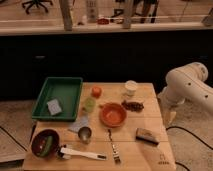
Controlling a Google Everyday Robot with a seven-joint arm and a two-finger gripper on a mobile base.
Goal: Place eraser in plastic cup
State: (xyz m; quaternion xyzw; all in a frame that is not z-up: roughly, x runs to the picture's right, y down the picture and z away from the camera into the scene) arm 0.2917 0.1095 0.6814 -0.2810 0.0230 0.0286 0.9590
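Camera view. My arm (187,85) comes in from the right, white, bent downward off the right edge of the tabletop (145,150). My pincer (169,116) hangs low there, just beside the table's edge and clear of everything on it; apart or together, I cannot tell.

Eraser (147,135): dark block, lying flat at the right front of the tabletop, touching nothing. It is the nearest item to my pincer.

Two cups could be the plastic one, and I cannot tell which is. White cup (131,88): upright at the back, right of centre. Green cup (89,104): upright near the middle, just beside the green tray (62,79).

Orange bowl (113,114) sits between the green cup and the eraser. An orange fruit (96,91) lies behind the green cup. Metal cup (84,133) stands left of centre toward the front. A fork (114,147) lies toward the front edge, and a dark bowl (45,142) is at the front left corner.
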